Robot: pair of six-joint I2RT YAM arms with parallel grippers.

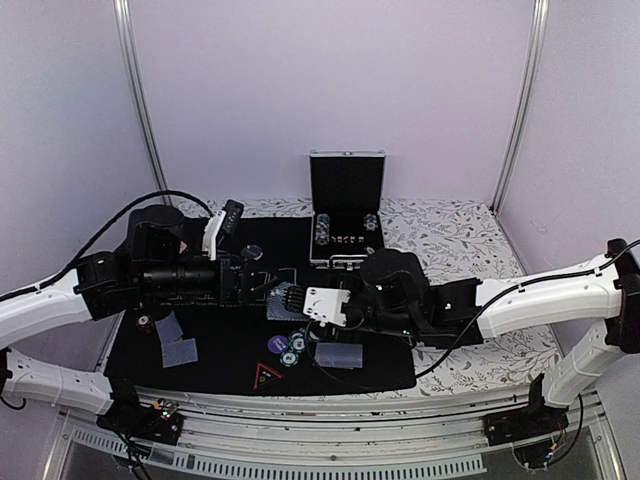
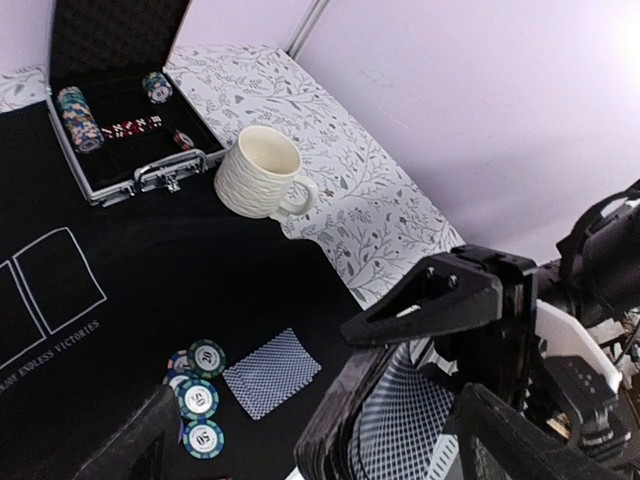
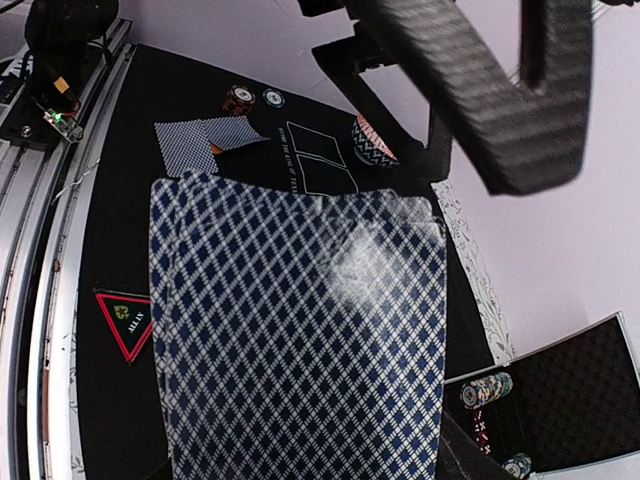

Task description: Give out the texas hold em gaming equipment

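**Right claw** (image 1: 296,302): closed partway on a deck of playing cards (image 3: 290,350). It holds the deck off the black mat (image 1: 200,370), about mid-mat. The diamond-patterned backs face the wrist camera and fill most of that view.

**Left claw** (image 1: 258,278): fingers spread wide, gripping nothing. It sits just left of the held deck, facing the right claw. From the pictures I cannot tell whether a finger touches the cards.

**Poker chips** (image 2: 200,400): a small cluster, green-and-white edged, flat on the mat just near of the right claw.

**Purple button** (image 1: 278,344): on the mat, at the left edge of that cluster.

**Single card** (image 2: 272,372): face down, just right of the chips.

**Two cards** (image 1: 176,340): face down and overlapping, on the near left of the mat below the left arm.

**Triangular badge** (image 1: 266,378): red-bordered, at the mat's near edge.

**Aluminium case** (image 1: 347,215): lid up, at the far edge of the mat. Stacked chips (image 2: 75,115) lie on their sides in its tray.

**Cream mug** (image 2: 262,172): upright, just right of the case, at the mat's edge.

**Table** (image 1: 470,240): covered in a leaf-print cloth, with the mat laid over it.
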